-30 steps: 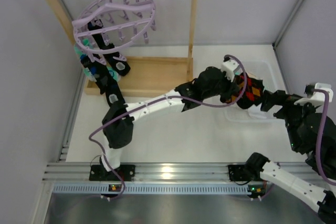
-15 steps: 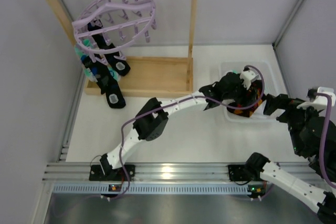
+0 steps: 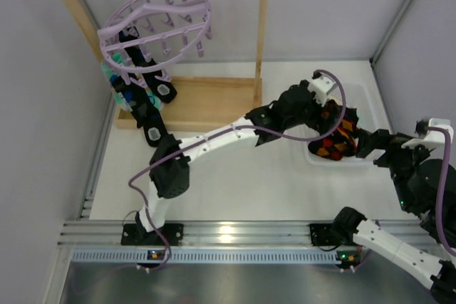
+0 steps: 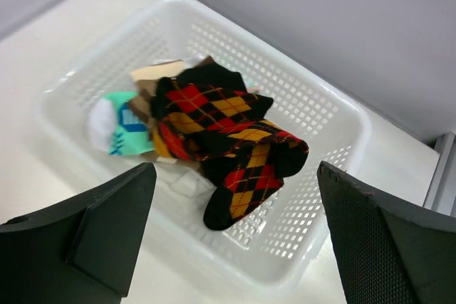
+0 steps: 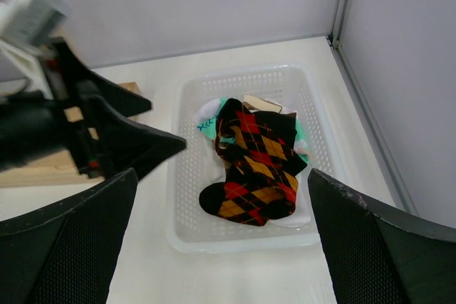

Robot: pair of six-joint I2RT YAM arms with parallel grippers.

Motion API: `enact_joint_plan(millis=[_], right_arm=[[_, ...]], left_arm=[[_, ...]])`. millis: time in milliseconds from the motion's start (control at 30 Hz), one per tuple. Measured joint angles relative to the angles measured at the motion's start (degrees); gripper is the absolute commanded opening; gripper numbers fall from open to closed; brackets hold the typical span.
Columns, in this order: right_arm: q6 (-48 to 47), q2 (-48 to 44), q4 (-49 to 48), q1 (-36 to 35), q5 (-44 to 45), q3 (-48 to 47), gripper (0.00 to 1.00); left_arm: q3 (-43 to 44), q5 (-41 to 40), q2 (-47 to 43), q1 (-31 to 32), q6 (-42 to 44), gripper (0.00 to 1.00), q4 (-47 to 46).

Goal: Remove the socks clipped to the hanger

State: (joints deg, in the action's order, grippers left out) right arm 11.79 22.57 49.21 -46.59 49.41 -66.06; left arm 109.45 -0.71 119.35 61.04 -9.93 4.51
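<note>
White lattice plastic forms the basket (image 4: 313, 105), which sits on the desk (image 3: 242, 183) near its far right corner, close to the right wall. Inside lie two argyle socks (image 4: 235, 140), black with orange, yellow and red diamonds, overlapping each other. Beside them is one teal-and-white sock (image 4: 117, 122), and a tan piece (image 4: 153, 76) is partly buried under them.

The left end effector (image 4: 236, 169) hangs above the basket with its jaws spread wide, released and holding nothing. The right end effector (image 5: 222, 176) is also open and empty, just off the basket's near right side.

One lavender hanger (image 3: 153, 23) hangs tilted from the rail of the wooden rack (image 3: 206, 101) at the far left. The clipped socks (image 3: 142, 101), black and teal, dangle in a cluster from its left side; they overlap too much to count. Most pegs on its right side hang bare. Bare desk lies between the rack's base and the arms' mounts.
</note>
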Motion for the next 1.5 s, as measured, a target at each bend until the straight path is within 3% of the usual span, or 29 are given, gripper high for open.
enact_joint_plan(millis=[200,467,633,700,800,933,1167,1333,1500], right_arm=[[0.0,0.0,-0.9,0.0,-1.7,0.9,0.99],[0.1,4.1,-4.4,0.0,-5.0,5.7,1.00],[0.2,6.1,-8.8,0.0,-8.2,8.3,0.99],[0.3,6.6,-11.0,0.0,-9.8,9.4,1.00],[0.3,8.5,-13.3,0.0,-12.3,10.0,0.99],[0.3,11.5,-16.2,0.0,-15.8,11.0,0.99],[0.2,15.2,-19.9,0.0,-21.7,12.7,0.99],[-0.2,17.0,-22.4,0.0,-24.5,13.7,0.99],[-0.2,17.0,-23.6,0.0,-27.6,15.1,0.99]], left_arm=[[-15.6,-14.1,-17.5,0.2,-1.4,0.98,-2.0],[-50.5,-39.5,-39.0,0.2,-4.5,0.98,-1.3],[-66.0,-52.9,-54.8,-2.5,-10.1,0.98,2.9],[-69.5,-53.5,-59.8,-8.0,-13.4,0.98,4.1],[-73.5,-51.8,-64.7,-21.3,-17.8,0.99,4.8],[-74.6,-49.4,-62.9,-34.7,-18.7,0.98,5.6],[-74.6,-40.1,-57.8,-48.4,-12.8,0.98,0.6],[-76.3,-38.1,-59.1,-50.6,-4.5,0.98,-7.6],[-76.3,-36.5,-56.1,-55.6,-2.1,0.98,-13.0]])
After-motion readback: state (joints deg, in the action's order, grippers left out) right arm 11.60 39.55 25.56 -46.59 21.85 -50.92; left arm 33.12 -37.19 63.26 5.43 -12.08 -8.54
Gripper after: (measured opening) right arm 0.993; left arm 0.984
